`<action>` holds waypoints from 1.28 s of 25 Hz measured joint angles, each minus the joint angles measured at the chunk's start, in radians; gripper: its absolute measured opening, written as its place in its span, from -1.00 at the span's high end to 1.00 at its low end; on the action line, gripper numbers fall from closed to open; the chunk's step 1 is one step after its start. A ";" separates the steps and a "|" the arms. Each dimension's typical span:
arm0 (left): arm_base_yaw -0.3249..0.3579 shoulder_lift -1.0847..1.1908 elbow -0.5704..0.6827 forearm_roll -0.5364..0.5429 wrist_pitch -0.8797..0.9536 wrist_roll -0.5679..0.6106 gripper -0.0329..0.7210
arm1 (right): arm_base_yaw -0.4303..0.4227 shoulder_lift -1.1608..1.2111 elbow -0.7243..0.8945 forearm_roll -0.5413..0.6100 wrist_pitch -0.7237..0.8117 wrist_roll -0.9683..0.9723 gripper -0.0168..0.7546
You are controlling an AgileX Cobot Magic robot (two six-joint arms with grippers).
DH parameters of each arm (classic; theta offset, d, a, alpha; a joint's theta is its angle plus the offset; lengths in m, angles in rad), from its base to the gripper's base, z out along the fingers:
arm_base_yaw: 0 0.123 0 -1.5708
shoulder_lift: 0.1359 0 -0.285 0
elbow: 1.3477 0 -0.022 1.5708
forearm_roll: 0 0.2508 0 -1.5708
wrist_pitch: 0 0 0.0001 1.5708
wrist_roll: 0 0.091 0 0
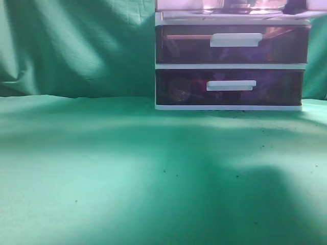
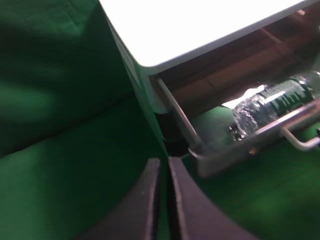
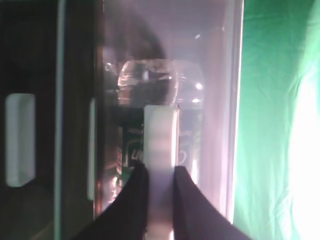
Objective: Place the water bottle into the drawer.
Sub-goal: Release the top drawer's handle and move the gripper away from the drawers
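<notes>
Right fingers (image 3: 159, 175) pinching smooth white bar handle (image 3: 160, 150), translucent drawer (image 3: 220, 100)

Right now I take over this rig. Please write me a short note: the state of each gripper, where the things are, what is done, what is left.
Left gripper: shut, empty, hanging beside the cabinet.
Right gripper: shut on the white handle of the drawer.
The drawer is pulled out; the water bottle lies on its side inside.
Done: bottle placed.
Left: probably push the drawer shut, then let go of the handle.
</notes>
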 joint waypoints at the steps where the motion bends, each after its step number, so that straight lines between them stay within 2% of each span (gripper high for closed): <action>1: 0.000 -0.028 0.000 -0.015 0.016 0.006 0.91 | -0.007 0.015 -0.028 0.000 0.006 -0.005 0.69; 6: 0.000 -0.157 0.081 -0.030 0.008 0.020 0.91 | -0.033 0.104 -0.179 0.010 0.035 -0.014 0.69; 12: 0.000 -0.319 0.338 -0.035 -0.019 0.022 0.91 | -0.052 0.235 -0.352 0.014 0.070 -0.018 0.69; 19: 0.000 -0.484 0.599 -0.107 -0.058 0.004 0.91 | -0.077 0.334 -0.490 0.007 0.104 -0.021 0.69; 23: 0.000 -0.541 0.643 -0.111 -0.089 0.001 0.91 | -0.087 0.343 -0.501 -0.017 0.110 -0.021 0.69; 32: 0.000 -0.549 0.648 -0.112 -0.098 0.001 0.91 | -0.111 0.351 -0.507 -0.048 0.114 -0.013 0.69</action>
